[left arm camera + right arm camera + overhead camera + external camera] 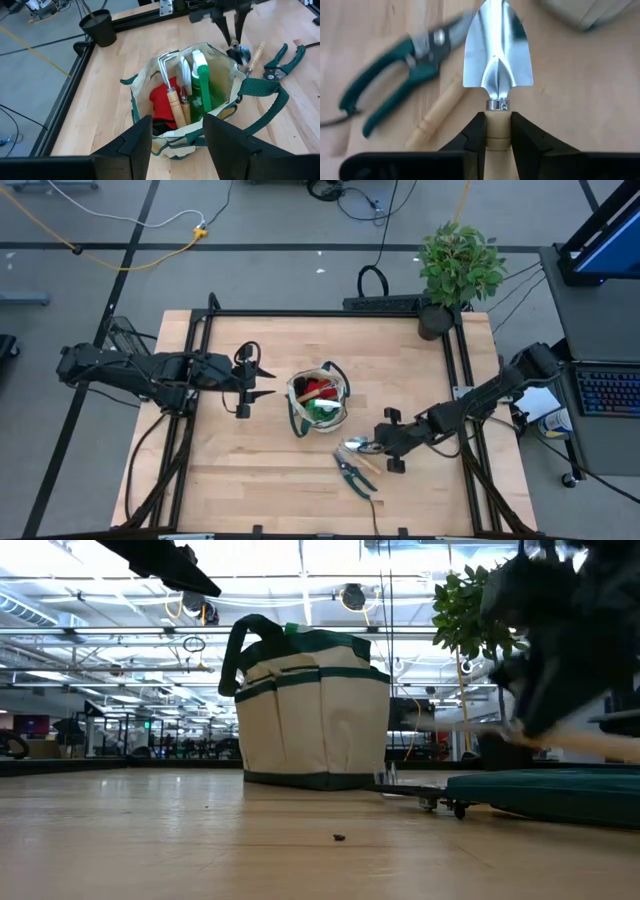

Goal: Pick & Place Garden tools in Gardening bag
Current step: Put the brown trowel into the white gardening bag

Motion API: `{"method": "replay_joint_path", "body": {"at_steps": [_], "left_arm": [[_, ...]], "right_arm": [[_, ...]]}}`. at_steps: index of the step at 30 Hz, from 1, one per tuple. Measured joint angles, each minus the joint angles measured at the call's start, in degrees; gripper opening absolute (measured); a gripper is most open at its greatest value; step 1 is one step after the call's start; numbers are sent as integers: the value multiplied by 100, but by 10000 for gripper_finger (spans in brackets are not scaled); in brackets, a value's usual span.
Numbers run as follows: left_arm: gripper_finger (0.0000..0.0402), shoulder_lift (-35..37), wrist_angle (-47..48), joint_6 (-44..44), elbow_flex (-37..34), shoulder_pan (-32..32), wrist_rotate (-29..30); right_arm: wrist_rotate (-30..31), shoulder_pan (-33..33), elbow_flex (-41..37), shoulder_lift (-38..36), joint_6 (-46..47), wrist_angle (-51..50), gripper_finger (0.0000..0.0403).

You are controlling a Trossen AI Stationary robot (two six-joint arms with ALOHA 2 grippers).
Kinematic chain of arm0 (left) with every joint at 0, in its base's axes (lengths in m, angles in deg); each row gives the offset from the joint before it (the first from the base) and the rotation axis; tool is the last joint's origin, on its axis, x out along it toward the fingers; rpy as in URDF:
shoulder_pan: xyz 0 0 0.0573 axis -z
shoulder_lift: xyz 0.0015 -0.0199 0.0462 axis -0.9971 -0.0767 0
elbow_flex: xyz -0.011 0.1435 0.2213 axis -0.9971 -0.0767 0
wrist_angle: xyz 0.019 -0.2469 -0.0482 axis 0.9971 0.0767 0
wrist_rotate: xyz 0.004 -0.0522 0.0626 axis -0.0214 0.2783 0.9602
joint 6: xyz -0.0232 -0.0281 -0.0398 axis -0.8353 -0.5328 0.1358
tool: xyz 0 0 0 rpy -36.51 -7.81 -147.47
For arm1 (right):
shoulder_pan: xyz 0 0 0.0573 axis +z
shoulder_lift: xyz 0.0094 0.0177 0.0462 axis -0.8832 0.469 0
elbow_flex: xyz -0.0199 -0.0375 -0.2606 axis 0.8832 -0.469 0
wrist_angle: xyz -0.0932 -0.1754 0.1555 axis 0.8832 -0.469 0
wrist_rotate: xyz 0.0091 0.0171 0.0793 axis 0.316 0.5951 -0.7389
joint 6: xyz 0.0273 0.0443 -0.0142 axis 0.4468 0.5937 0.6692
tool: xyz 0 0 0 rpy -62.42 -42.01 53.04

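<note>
Right claw (pixel 498 131) clamps trowel (pixel 497 50) handle at centre-bottom; lift level, clear shears (pixel 395 75). Left claw (pixel 172 140) apart left of bag (pixel 150 85).

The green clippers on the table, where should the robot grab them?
Probably across the two green handles of the pruning shears, coming straight down from above. They lie flat on the table, and the handles are the longest, widest part. The trowel, held by the right gripper, lies close beside them, so stay on the far handle end.

Even overhead light; ceiling lamps (pixel 300 560) glare; pruning shears (pixel 395 65) motion-blurred.
</note>
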State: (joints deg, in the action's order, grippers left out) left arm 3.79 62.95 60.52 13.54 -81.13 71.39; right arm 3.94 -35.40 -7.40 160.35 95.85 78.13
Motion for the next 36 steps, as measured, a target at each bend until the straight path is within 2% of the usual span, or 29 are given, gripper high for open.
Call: {"method": "replay_joint_path", "body": {"at_steps": [7, 10, 16, 18, 21, 24, 28, 36], "left_arm": [[182, 0, 2, 17, 0, 0, -2], [182, 0, 2, 17, 0, 0, -2], [182, 0, 0, 20, 0, 0, -2], [182, 0, 2, 20, 2, 0, -2], [182, 0, 0, 20, 2, 0, -4], [182, 0, 1, 20, 2, 0, -4], [182, 0, 0, 22, 2, 0, -4], [182, 0, -6, 57, 2, 0, -4]], "right_arm": [[849, -124, 0, -817, -1008, 315, 57], [1041, -298, 0, -1034, -1882, 948, 57], [1010, -845, 0, -1153, -3734, 2551, 57], [716, -1101, 0, -1134, -4147, 3009, 57], [-235, -1531, 4, -1005, -4441, 3637, 57], [-914, -1906, 9, -815, -4517, 4261, 57], [-1562, -2315, 69, -461, -4477, 4675, 57], [-2566, -2771, 775, 422, -4496, 4878, 57]]}}
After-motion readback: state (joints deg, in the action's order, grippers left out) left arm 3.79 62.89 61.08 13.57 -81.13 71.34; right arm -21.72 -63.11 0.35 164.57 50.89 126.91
